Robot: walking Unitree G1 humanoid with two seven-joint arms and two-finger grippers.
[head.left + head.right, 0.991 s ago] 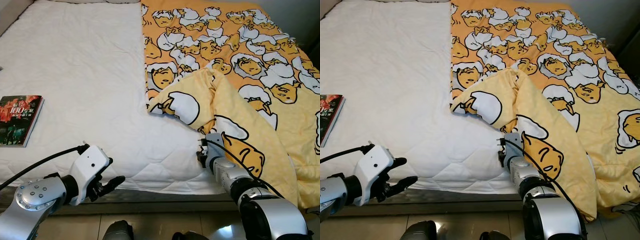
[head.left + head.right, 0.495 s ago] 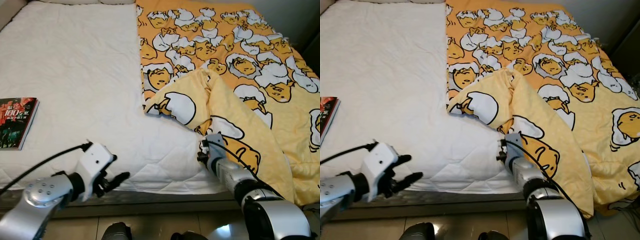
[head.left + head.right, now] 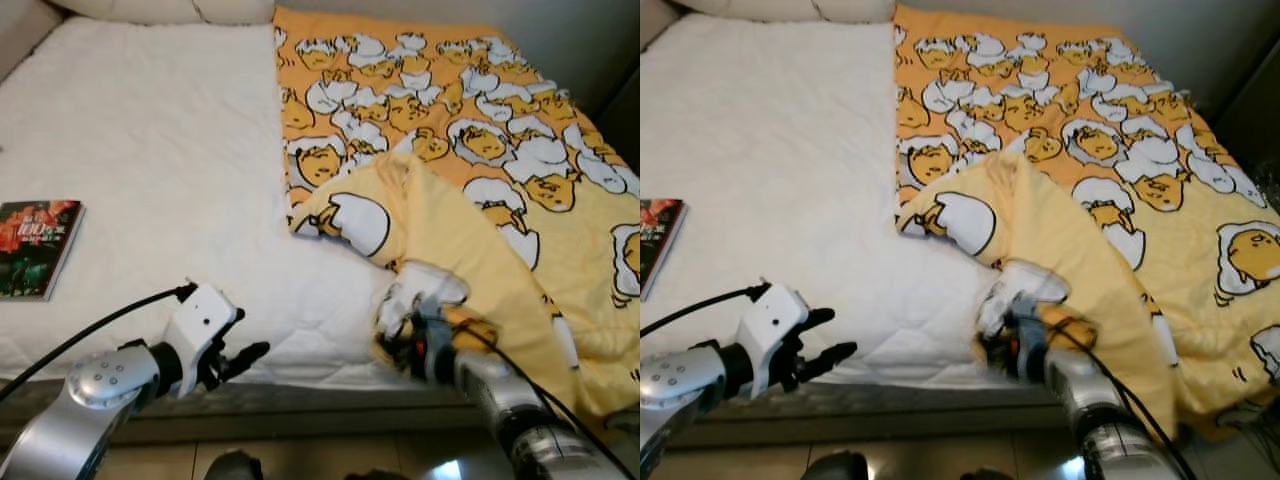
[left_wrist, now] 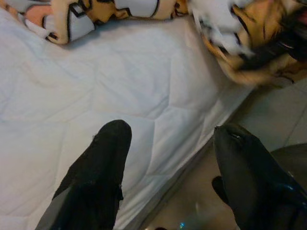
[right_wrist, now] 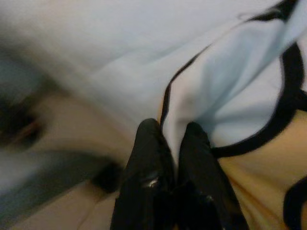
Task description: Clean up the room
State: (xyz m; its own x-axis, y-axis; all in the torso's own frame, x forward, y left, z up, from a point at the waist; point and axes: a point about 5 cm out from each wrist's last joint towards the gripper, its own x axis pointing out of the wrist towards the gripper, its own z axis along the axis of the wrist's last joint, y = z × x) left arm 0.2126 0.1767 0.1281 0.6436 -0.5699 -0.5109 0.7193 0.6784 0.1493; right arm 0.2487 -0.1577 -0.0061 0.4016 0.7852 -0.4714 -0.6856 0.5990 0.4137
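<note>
two tools at the bed's near edge, one pinching the quilt

one yellow quilt point(image 3: 470, 180) printed with cartoon eggs covers the right half of a bed point(image 3: 160, 150) whose white quilted mattress lies bare on the left half. the quilt's near-left corner is folded back on itself into a raised ridge, pale yellow underside up, with a white egg shape outlined in black at its tip. lower down, near the bed's front edge, a bunched white-and-yellow fold of the quilt is caught by the right tool point(image 5: 168, 139); its two black fingers are pressed together on a black-edged white patch of the cloth, as the right wrist view shows, though that view and the arm are blurred. the silver right arm rises from the lower right with a black cable along it.

the left tool point(image 4: 168, 143) hangs just off the bed's front edge, left of the bunched fold and apart from it, its two black fingers spread with nothing between them; beyond them, the left wrist view shows white mattress, the bed's edge and tiled floor point(image 4: 268, 110). a black cable runs along the left arm.

a book point(image 3: 38, 248) with a dark red cover lies flat on the mattress at the far left, well apart from both tools. a pale pillow edge point(image 3: 170, 10) sits at the head of the bed.
</note>
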